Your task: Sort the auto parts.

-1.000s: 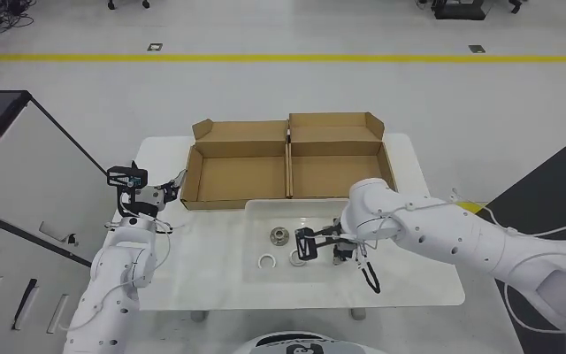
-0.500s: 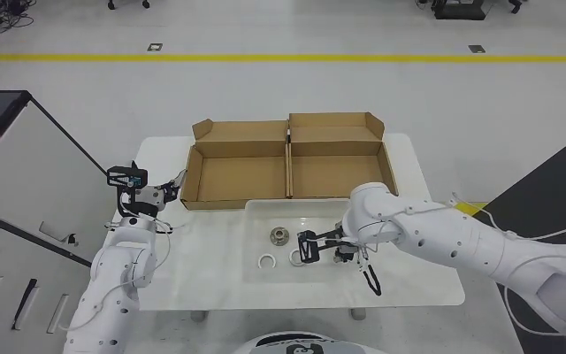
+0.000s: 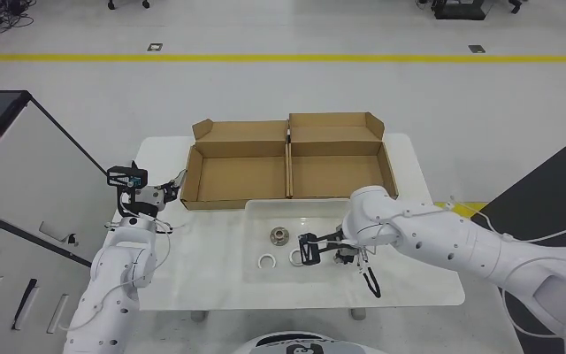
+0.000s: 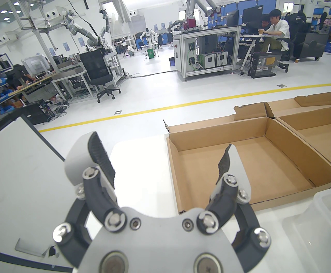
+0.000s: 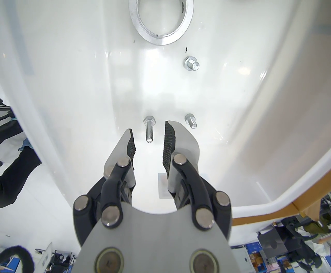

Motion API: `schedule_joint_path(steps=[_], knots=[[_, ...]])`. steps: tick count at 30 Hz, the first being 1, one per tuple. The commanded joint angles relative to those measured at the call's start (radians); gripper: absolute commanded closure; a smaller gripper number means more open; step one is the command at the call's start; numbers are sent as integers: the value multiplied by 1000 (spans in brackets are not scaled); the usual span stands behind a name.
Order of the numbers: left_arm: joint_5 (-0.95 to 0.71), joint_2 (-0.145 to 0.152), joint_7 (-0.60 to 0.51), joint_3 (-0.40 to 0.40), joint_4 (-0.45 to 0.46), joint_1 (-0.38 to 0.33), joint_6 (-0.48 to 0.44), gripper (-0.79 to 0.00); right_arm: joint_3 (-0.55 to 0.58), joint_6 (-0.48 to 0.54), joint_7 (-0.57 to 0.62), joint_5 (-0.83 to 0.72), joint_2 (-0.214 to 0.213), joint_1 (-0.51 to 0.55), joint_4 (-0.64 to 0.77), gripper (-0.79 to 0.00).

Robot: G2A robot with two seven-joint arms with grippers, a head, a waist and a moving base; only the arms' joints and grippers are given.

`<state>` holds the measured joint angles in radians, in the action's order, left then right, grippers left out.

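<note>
A long steel bolt point(image 5: 149, 129) lies on the floor of the white tray point(image 5: 261, 108). My right gripper point(image 5: 150, 131) is open just over it, one finger on each side of the bolt's threaded end, not touching it. Close by lie a short bolt point(image 5: 190, 121), a flanged bolt point(image 5: 191, 63) and a flat metal ring point(image 5: 161, 20). From above, the right gripper point(image 3: 338, 250) is low in the tray point(image 3: 265, 212), beside a metal hub point(image 3: 279, 234) and a white ring point(image 3: 265, 261). My left gripper point(image 4: 160, 147) is open and empty near the table's left edge point(image 3: 172, 183).
Two open cardboard boxes stand side by side behind the tray, the left box point(image 3: 239, 173) and the right box point(image 3: 340, 168), both showing bare floors. The left box point(image 4: 240, 160) lies just to the right of the left gripper. A slanted white board point(image 3: 35, 168) stands off the table's left side.
The right arm has edged slightly toward the table's near side and lower into the tray. The left arm has not moved.
</note>
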<state>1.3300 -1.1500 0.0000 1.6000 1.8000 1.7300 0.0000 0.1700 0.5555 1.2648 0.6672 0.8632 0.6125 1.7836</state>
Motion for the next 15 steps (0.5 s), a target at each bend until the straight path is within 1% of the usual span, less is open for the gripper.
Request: schedule_joint_path(steps=[1, 5, 8, 9, 11, 15], knots=[[0, 0, 0, 0, 0, 0, 0, -785, 0, 0, 0, 3, 1, 3, -3, -259], [0, 0, 0, 0, 0, 0, 0, -785, 0, 1, -1, 9, 4, 13, -11, -237], [0, 0, 0, 0, 0, 0, 0, -785, 0, 1, -1, 11, 7, 18, -18, -182], [0, 0, 0, 0, 0, 0, 0, -785, 0, 1, -1, 11, 7, 19, -19, -102], [0, 0, 0, 0, 0, 0, 0, -785, 0, 2, -2, 13, 10, 21, -24, 0], [0, 0, 0, 0, 0, 0, 0, -785, 0, 1, -1, 11, 13, 18, -28, 0]])
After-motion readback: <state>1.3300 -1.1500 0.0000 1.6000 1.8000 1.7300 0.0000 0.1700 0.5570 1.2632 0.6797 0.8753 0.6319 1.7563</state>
